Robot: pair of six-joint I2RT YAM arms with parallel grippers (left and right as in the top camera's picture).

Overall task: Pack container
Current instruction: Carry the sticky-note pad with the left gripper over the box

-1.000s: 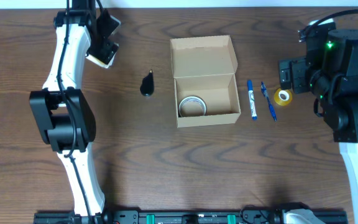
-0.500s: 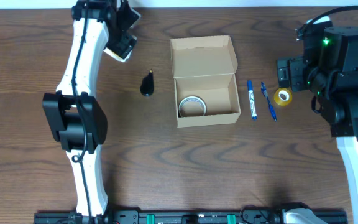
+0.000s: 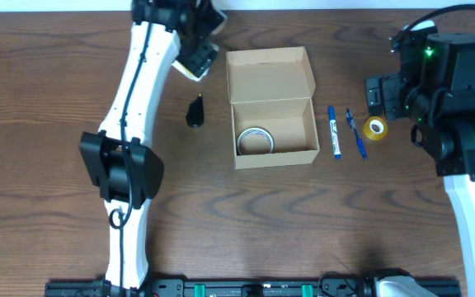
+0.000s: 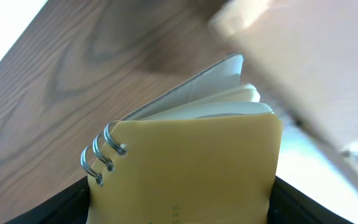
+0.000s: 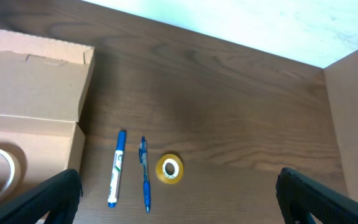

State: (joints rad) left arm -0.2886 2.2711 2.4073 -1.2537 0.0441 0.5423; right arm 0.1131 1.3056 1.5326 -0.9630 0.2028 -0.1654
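Looking down from overhead, you have the container [image 3: 291,130] sitting mid-worktop [image 3: 320,214] with its flap lid thrown open toward the far edge. A pale tape ring [image 3: 254,140] lies in its near-left corner. Your left pincer [image 3: 196,58] hangs just beyond the container's far-left corner, its jaws spread fairly wide and clamped on a spiral notebook [image 4: 185,162] with a yellow cover; the wire rings sit on the left in the wrist view. A small black item [image 3: 196,113] rests on the worktop left of the container. To the right lie a blue marker [image 3: 334,132], a blue pen [image 3: 355,134] and a yellow tape roll [image 3: 375,128], side by side. Your right pincer [image 5: 179,208] hovers above them, jaws fully apart and holding nothing.
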